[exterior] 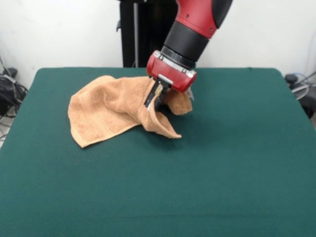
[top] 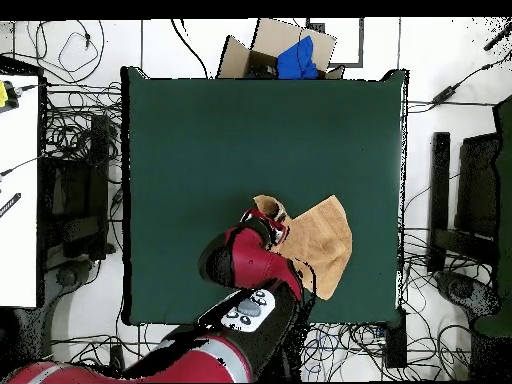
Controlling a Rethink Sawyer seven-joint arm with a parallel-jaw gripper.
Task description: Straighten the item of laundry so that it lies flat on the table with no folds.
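The peach-orange towel (exterior: 108, 108) lies crumpled on the green table (exterior: 222, 163), toward the far side and left of middle. Its left part is spread out; its right part is bunched and raised into a fold with a loose corner hanging toward the front. My gripper (exterior: 154, 98) comes down from the red and black arm onto that raised fold and is shut on it, the cloth wrapping round the fingers. In the overhead view the towel (top: 325, 240) shows right of the gripper (top: 272, 215), near the table's (top: 200, 150) lower edge, partly hidden by the arm.
The black pedestal (exterior: 143, 29) stands behind the table's far edge. In the overhead view a cardboard box with blue cloth (top: 285, 50) sits beyond the top edge, a white desk (top: 18, 190) is at the left, and cables lie on the floor around the table.
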